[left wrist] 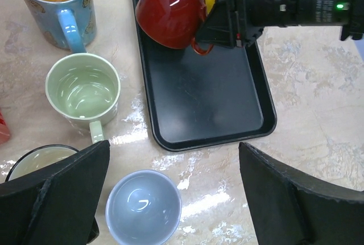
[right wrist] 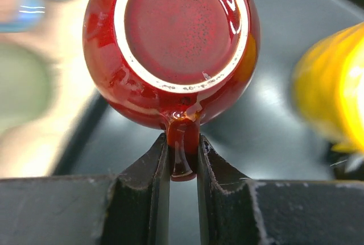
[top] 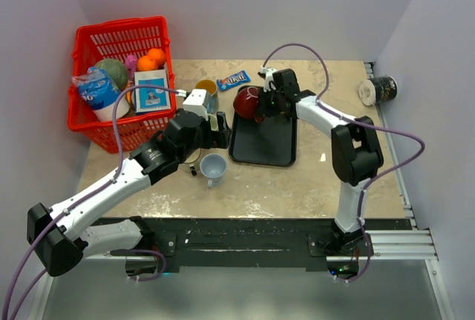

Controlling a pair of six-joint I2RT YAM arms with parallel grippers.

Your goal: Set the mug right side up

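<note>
Red mug: glazed, with an unglazed ring on its base. It is tilted over the far left corner of the black tray, base turned up toward the wrist camera and mouth facing down and away. Whether its rim touches the tray cannot be told.

Right gripper: both fingers are pressed against the sides of the mug's handle, clamping it.

Left gripper: jaws spread wide and holding nothing, hanging above the table just left of the tray.

Pale green mug, blue mug with yellow interior and pale blue cup: all upright on the table left of the tray.

Red basket: at the far left corner, filled with groceries.
</note>
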